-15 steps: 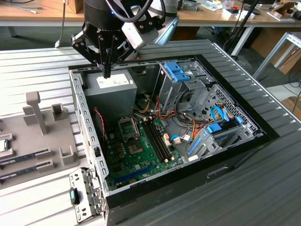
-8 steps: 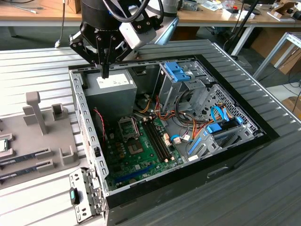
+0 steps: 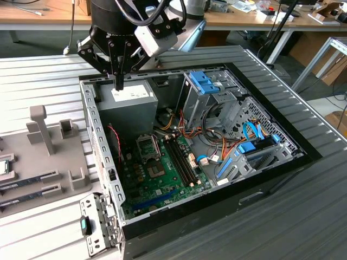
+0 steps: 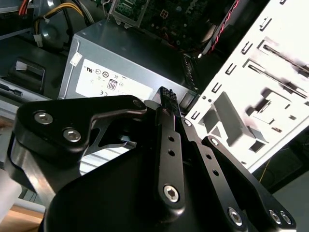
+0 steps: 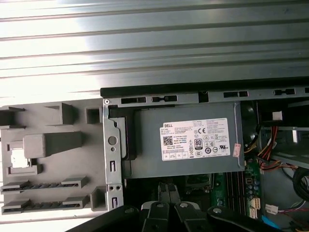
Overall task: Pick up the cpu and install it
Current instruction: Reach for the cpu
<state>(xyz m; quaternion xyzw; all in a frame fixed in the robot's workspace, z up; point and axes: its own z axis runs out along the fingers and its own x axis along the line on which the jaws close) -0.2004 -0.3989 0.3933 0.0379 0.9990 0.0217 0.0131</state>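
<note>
A: Where is the cpu [image 5: 17, 158]?

B: Lying flat, face up, in the grey tray [image 3: 59, 157] at the exterior view's left, outside the case. It's square, so it has no real long axis.

A: And the gripper [image 3: 118, 82]?

B: Pinched narrow and empty, over the power supply [image 3: 127, 103]. A good pick needs the fingers spread and squared to opposite edges.

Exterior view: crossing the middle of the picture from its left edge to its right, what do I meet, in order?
Grey plastic parts tray → silver perforated metal case wall → green motherboard → grey metal drive cage with blue latches → ribbed grey metal tabletop.
</note>
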